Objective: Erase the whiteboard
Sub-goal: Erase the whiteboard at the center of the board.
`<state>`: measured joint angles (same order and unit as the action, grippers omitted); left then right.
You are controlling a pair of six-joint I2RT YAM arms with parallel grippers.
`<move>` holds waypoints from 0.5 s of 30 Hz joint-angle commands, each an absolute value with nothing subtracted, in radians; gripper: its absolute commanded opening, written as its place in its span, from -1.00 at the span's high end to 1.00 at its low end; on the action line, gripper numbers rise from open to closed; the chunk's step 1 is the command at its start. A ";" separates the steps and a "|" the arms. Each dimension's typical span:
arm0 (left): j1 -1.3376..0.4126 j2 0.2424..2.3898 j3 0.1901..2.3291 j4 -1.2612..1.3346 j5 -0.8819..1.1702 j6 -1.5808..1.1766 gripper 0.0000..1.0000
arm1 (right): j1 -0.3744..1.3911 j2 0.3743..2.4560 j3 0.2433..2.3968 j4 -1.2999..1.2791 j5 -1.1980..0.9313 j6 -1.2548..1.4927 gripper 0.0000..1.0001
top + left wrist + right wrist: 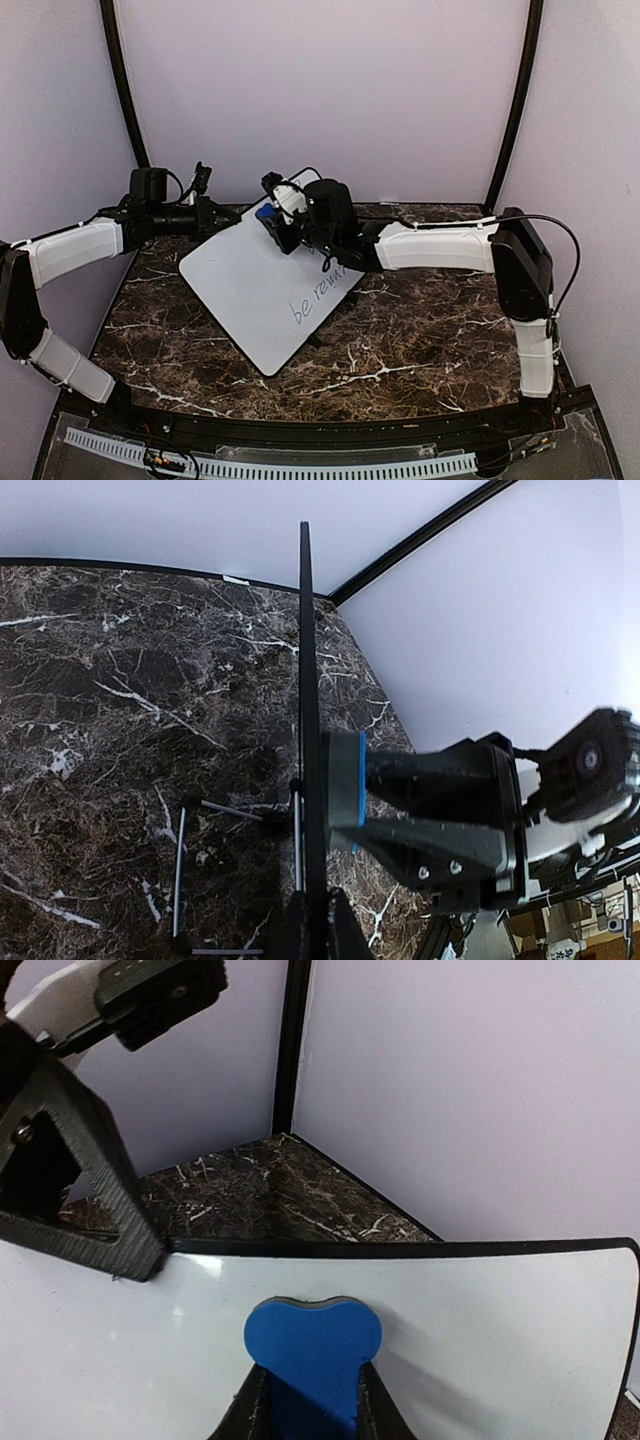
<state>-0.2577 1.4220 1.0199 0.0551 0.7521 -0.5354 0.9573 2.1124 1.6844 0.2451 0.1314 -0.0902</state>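
The whiteboard (245, 285) stands tilted above the marble table, with dark writing (322, 292) near its right edge. My left gripper (212, 220) is shut on the board's back-left rim. In the left wrist view the whiteboard (305, 630) shows edge-on, pinched between my left gripper's (318, 925) fingers. My right gripper (277, 226) is shut on a blue eraser (265, 212) that presses flat against the board's upper part. In the right wrist view the eraser (312, 1340) sits between my right gripper's (312, 1395) fingers on the bare white whiteboard (490, 1340). No writing shows there.
Purple walls and black corner posts (515, 100) close in the table (420, 340). A thin wire stand (183, 870) lies on the marble behind the board. My left gripper body (70, 1190) sits at the board's rim close to the eraser.
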 commanded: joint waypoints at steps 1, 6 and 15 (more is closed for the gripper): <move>-0.282 1.379 1.023 0.150 0.892 -0.509 1.00 | 1.005 2.076 1.574 0.270 0.126 -0.130 0.60; -0.282 1.383 1.022 0.155 0.895 -0.514 1.00 | 1.018 2.060 1.555 0.280 0.139 -0.141 0.60; -0.282 1.383 1.021 0.156 0.896 -0.512 1.00 | 0.932 2.159 1.701 0.211 0.174 -0.114 0.60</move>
<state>-0.2577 1.4220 1.0191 0.0601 0.7616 -0.5335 0.9997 2.0914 1.6375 0.2657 0.1463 -0.1299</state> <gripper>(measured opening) 0.051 0.220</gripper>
